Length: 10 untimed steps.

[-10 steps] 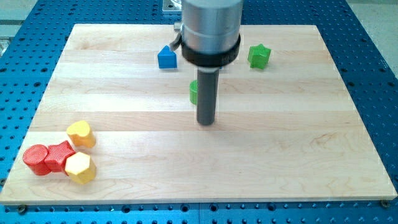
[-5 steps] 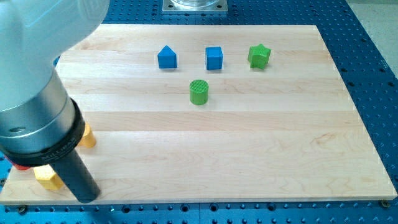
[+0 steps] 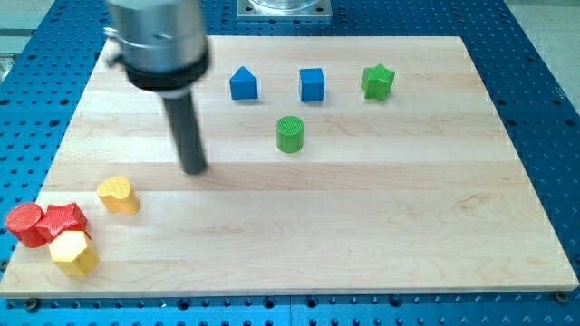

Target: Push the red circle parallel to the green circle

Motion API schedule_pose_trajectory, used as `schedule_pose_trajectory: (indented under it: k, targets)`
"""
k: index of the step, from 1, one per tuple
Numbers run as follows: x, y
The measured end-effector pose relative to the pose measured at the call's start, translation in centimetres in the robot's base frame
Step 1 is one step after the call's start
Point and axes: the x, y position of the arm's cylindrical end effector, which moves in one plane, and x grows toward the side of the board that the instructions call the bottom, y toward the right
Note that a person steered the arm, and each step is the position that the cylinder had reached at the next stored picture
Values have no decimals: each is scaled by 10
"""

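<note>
red circle [image 3: 24,224] sits at desk [image 3: 381,226] edge, view's bottom left, touching a red block [image 3: 62,221], well apart from green circle [image 3: 290,134]; my tip [image 3: 195,169] touches nothing, no gripper; likely light, rigid, slides easily: push its outer left side.

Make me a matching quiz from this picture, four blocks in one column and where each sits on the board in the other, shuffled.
Things:
1. red circle
2. green circle
3. green star
4. yellow heart

Places:
A. view's top right
B. far left edge, near the bottom
C. below the blue cube
D. down-left of my tip

Pairs: 1-B, 2-C, 3-A, 4-D
</note>
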Motion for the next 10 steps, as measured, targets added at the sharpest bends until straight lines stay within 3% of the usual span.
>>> schedule_pose_trajectory:
  k: [1,2,3,5,9,10]
  targets:
    - [-25,-122]
    - [-22,-152]
    - [-15,-153]
    - [134,-151]
    - [165,-136]
    - [165,-92]
